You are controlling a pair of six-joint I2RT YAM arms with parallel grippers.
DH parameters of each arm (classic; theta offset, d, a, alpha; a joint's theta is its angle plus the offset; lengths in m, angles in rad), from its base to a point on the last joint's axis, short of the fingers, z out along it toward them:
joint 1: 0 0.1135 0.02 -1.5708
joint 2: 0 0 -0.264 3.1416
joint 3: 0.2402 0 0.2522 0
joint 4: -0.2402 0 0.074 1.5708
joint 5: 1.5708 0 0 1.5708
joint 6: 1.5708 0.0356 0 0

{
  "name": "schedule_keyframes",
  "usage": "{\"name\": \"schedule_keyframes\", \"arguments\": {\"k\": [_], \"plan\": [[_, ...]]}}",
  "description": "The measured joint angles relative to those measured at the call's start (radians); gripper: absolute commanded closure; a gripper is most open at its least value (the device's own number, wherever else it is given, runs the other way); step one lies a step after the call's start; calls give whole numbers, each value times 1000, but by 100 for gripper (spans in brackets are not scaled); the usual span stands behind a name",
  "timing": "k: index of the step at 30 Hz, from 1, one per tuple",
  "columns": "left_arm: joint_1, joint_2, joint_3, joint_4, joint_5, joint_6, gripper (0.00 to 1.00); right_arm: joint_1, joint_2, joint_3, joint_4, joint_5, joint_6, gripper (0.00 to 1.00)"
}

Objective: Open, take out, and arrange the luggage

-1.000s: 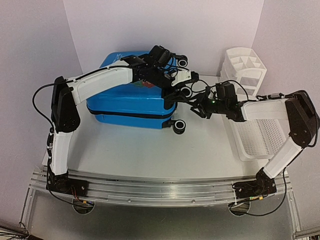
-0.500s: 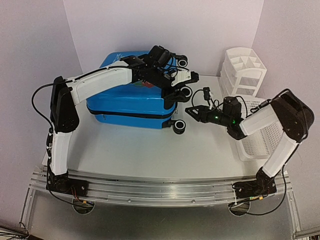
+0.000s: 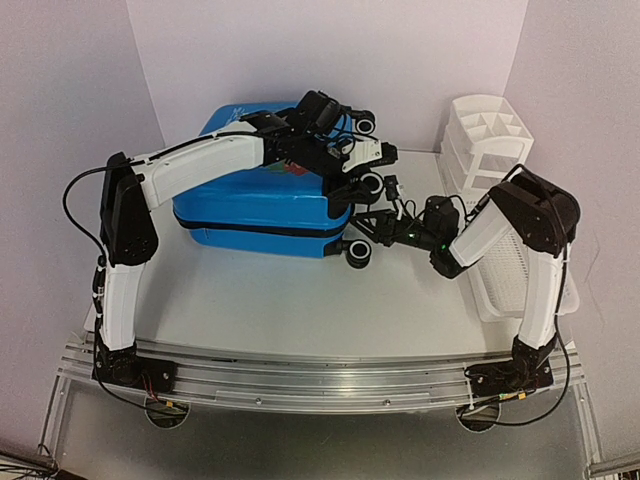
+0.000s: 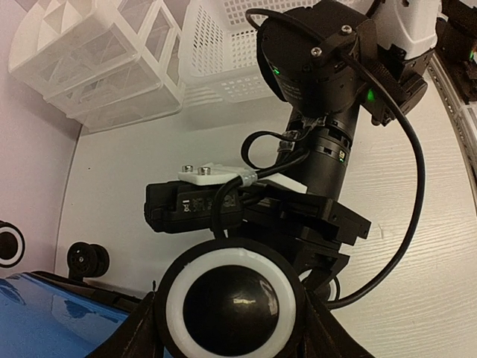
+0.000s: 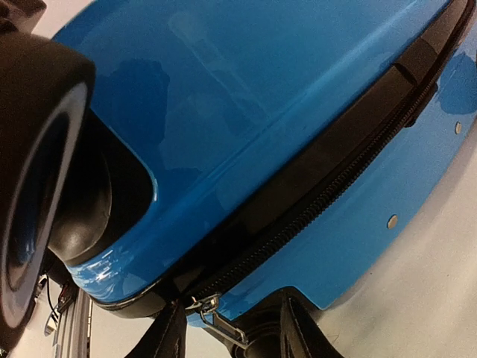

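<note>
The bright blue luggage (image 3: 250, 200) lies flat and zipped shut on the table, its black zip band (image 5: 335, 171) running round the side. My left gripper (image 3: 368, 182) reaches over the lid to the right end and is shut on a black wheel with a white ring (image 4: 231, 298). My right gripper (image 3: 366, 228) is at the near right corner, low by the zip band. Its dark fingers (image 5: 168, 335) stand apart on either side of the small metal zip pull (image 5: 220, 319), not touching it. Another wheel (image 5: 37, 186) fills the left of the right wrist view.
A white slatted basket (image 3: 520, 270) and a white drawer organiser (image 3: 490, 135) stand at the right edge, behind my right arm. A corner wheel (image 3: 358, 253) of the luggage juts out just below my right gripper. Walls close in on both sides and at the back.
My right arm has folded in and swung its gripper left and down to the luggage's near right corner, and its jaws have narrowed. The left arm has stayed put on the wheel.
</note>
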Motion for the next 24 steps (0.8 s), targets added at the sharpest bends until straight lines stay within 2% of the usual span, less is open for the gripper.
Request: {"name": "schedule_keyframes", "arguments": {"k": [4, 9, 12, 21, 24], "plan": [[0, -1, 0, -3, 0, 0, 100, -2, 30, 21, 27, -38, 21, 70], [8, -2, 0, -11, 2, 0, 100, -6, 64, 58, 53, -96, 58, 92], [12, -2, 0, -12, 4, 0, 100, -5, 68, 66, 58, -121, 78, 99], [14, -2, 0, -14, 5, 1, 100, -7, 79, 72, 72, -133, 101, 100], [14, -2, 0, -14, 4, 1, 100, -2, 79, 59, 85, -111, 105, 92]]}}
